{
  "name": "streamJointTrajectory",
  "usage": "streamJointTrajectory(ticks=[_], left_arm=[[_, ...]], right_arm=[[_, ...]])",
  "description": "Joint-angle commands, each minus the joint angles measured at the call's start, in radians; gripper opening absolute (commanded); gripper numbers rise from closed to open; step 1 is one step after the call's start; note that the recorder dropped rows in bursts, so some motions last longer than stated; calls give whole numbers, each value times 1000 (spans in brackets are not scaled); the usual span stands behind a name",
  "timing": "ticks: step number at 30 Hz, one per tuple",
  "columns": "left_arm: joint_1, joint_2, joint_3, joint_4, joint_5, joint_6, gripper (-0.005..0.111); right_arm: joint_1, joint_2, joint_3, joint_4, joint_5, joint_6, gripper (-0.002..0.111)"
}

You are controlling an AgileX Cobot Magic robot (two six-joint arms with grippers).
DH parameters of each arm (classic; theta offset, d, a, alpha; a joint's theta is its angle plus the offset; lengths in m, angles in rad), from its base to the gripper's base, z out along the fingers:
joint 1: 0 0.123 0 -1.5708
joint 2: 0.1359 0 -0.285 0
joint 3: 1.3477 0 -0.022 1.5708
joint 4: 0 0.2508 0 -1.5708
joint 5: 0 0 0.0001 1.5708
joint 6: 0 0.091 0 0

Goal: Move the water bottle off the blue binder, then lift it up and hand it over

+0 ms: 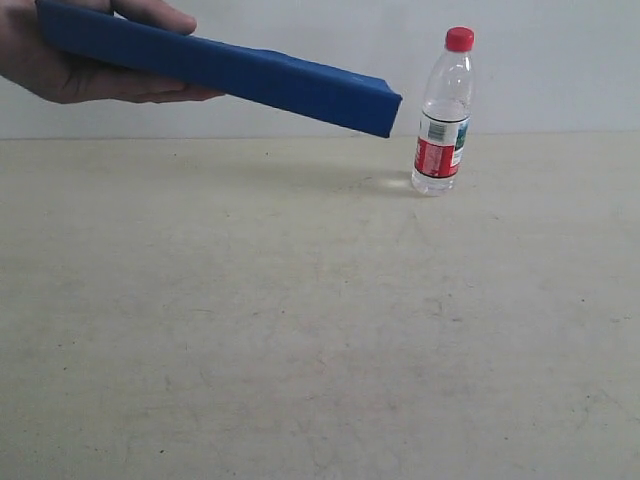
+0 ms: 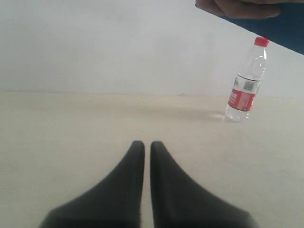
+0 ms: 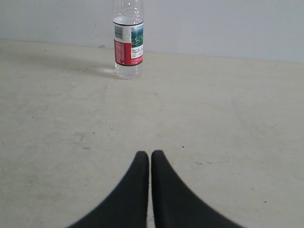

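The water bottle (image 1: 443, 115) stands upright on the table at the back, right of centre, with its red cap on. It also shows in the left wrist view (image 2: 245, 80) and, cap cut off, in the right wrist view (image 3: 128, 42). The blue binder (image 1: 225, 68) is held in the air, tilted, by a person's hand (image 1: 75, 70) at the upper left; its lower corner hangs just left of the bottle. A blue corner of the binder (image 2: 285, 33) shows in the left wrist view. My left gripper (image 2: 147, 143) and right gripper (image 3: 150, 153) are both shut on nothing, far from the bottle. Neither arm appears in the exterior view.
The pale, scuffed table (image 1: 300, 330) stretches wide between the grippers and the bottle. A plain light wall (image 1: 550, 60) rises behind the table's far edge. The person's fingers (image 2: 237, 8) reach in over the scene.
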Motion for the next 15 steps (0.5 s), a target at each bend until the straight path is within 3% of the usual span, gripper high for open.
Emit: streamJointTrajectory(ticks=[1,6,12,15], left_arm=[[3,-3,-9,-17,-83,45,4],[3,-3,-67,-24,-88,43,4],[3,-3,-77,-38,-190,1,4],[3,-3,-77,182,-185,-251,4]], right_arm=[[-1,-5,-1,0,-8,0,0],[-1,-5,-1,0,-8,0,0],[-1,-5,-1,0,-8,0,0],[-1,-5,-1,0,-8,0,0]])
